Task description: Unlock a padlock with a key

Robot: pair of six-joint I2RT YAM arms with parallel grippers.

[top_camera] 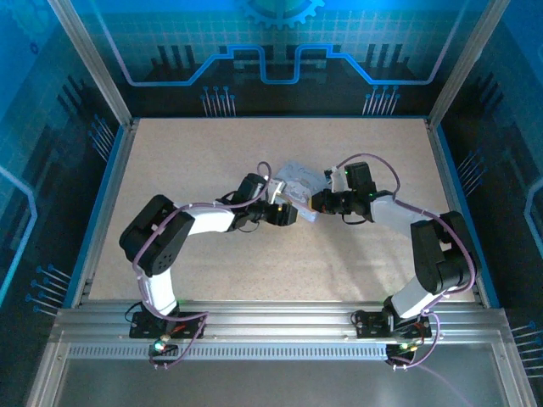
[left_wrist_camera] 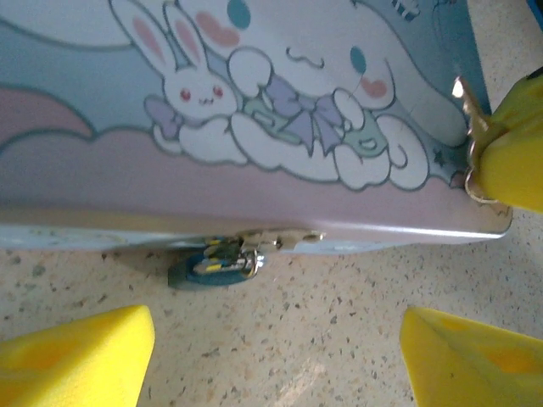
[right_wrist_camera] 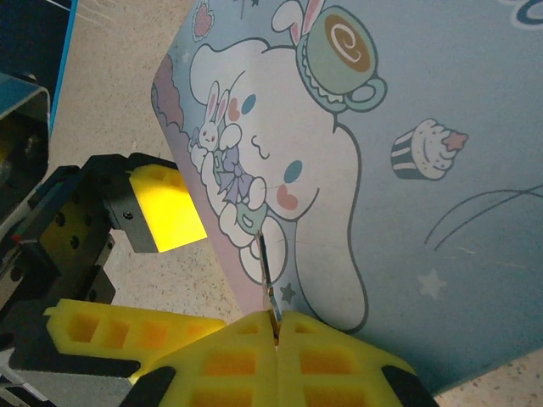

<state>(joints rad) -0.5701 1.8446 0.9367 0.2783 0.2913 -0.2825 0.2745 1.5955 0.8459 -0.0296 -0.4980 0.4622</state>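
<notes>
The padlock is small, dark and shiny, and hangs from the hasp on the near edge of the pale cartoon tin, resting on the table. My left gripper is open just in front of it. Its yellow fingers stand wide to either side, with bare table between them. My right gripper is shut on the key, a thin grey blade that sticks out over the tin lid. From the left wrist the key shows at the tin's right corner. Both grippers meet at the tin.
The speckled beige table is ringed by a blue rim and metal frame posts. The two arms reach inward from the near edge, the left arm and the right arm.
</notes>
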